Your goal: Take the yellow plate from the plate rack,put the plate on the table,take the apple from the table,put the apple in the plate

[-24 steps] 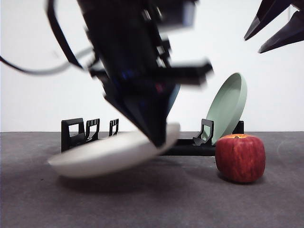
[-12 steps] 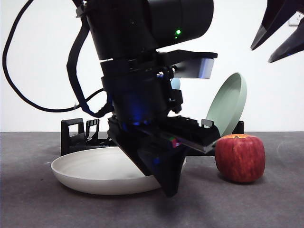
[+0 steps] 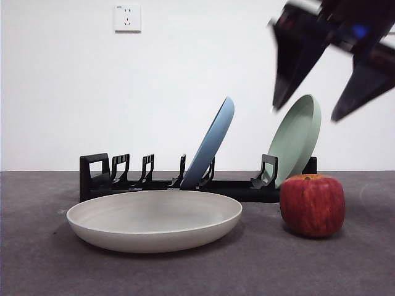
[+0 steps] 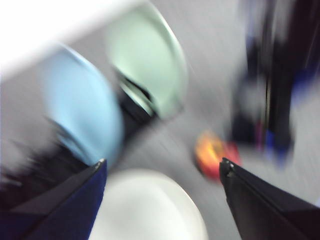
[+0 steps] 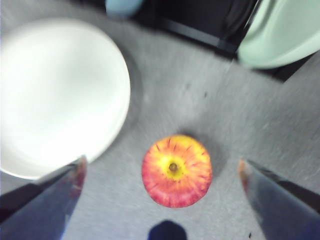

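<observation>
So the first half looks done: the yellow plate (image 3: pixel 154 220) is sitting flat on the worktop (image 3: pixel 49 265), nearest the front camera and clear of any fingers. The apple (image 3: pixel 312 205) is just off to the plate's side, on the worktop and not touching it, so that half is still to go.

Behind both sits the plate rack (image 3: pixel 99 176), with the light blue plate (image 3: pixel 213 145) and pale green plate (image 3: pixel 299 135) leaning in their slots.

The right gripper (image 5: pixel 160 172) is up above the apple with its fingers spread wide and nothing in them. The wrist view has the apple pretty much centred between them, so I'd guess the grab comes next.

The left gripper (image 4: pixel 162 167) is up high too, empty, fingers wide. That view's very blurry, but you can make out the plate and rack below.
</observation>
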`<control>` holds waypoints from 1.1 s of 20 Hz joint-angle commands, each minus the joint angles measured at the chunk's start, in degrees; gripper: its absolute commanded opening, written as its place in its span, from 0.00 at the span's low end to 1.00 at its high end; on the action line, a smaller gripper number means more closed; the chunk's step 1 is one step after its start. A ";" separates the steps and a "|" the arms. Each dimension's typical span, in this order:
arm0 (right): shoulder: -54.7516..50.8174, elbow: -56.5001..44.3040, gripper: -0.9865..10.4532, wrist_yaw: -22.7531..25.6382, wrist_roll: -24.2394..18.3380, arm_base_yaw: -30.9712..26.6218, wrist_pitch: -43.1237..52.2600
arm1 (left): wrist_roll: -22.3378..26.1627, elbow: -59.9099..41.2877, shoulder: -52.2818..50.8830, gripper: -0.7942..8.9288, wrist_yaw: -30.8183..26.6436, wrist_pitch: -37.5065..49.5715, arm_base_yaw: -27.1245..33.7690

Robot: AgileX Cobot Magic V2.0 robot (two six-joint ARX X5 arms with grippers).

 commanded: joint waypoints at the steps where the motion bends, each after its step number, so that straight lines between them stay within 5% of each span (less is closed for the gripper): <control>1: 5.44 0.17 0.54 2.56 -0.39 1.60 -0.04 | -0.55 -0.33 -7.30 0.47 -4.24 -0.24 0.17; 9: 22.14 0.17 0.51 4.09 -0.13 1.57 2.86 | -0.37 -0.33 -22.21 0.47 -15.04 -5.03 0.17; 13: 22.95 0.17 0.09 6.93 0.50 1.60 3.82 | -0.39 -0.33 -23.63 0.47 -16.72 -8.07 0.17; 19: 19.74 3.02 0.08 6.43 0.94 1.70 2.97 | -0.09 -0.33 -23.63 0.47 -16.92 -8.96 0.17; 22: 17.16 7.89 0.08 4.28 1.40 2.86 1.46 | 1.25 -0.33 -23.69 0.47 -21.38 -9.60 0.17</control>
